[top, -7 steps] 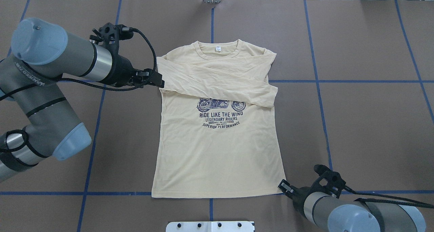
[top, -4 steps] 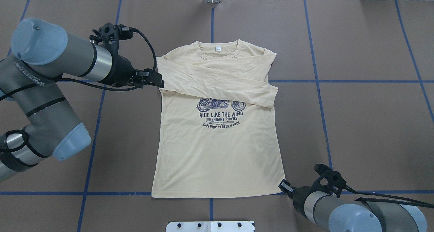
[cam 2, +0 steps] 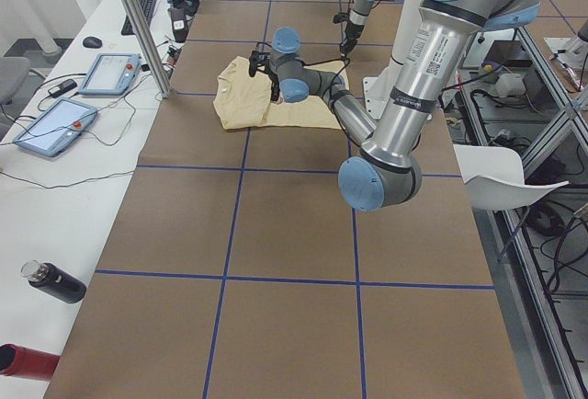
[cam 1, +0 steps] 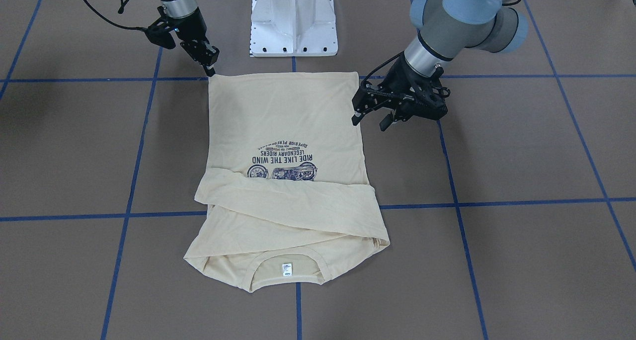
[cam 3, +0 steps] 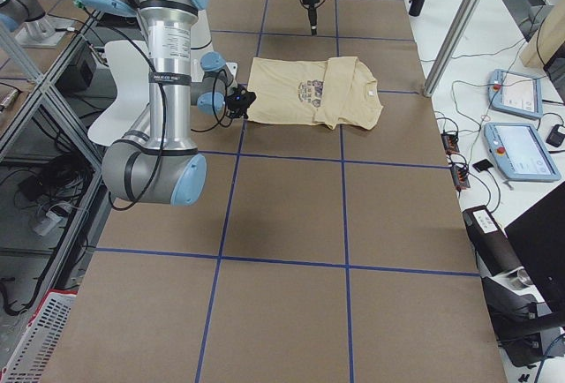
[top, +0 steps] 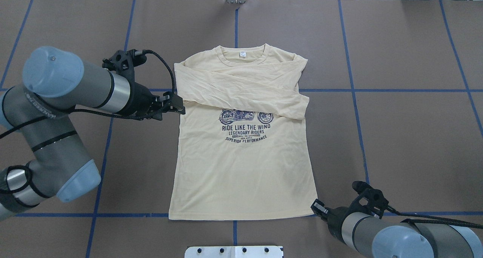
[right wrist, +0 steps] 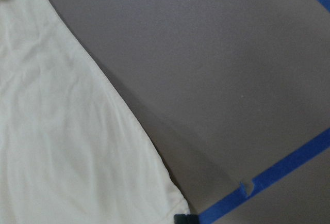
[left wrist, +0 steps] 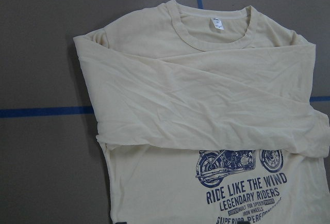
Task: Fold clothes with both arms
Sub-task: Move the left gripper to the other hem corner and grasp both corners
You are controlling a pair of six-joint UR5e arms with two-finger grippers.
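The limp, thin cream-yellow printed shirt (top: 241,175) likely needs hem-corner pinches; the black left gripper (cam 1: 368,122) is spread, the black right gripper (cam 1: 212,70) is shut.

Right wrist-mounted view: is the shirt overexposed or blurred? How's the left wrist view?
Right wrist-mounted: shirt washed out to near white, fabric texture soft, its edge against the table readable. Left wrist-mounted: well exposed, print sharp and legible, no glare.

Cream shirt (top: 241,175) flat, print up, sleeves crossed over chest. My left gripper (cam 1: 368,124) spread at side edge; right gripper (cam 1: 212,70) at hem corner.
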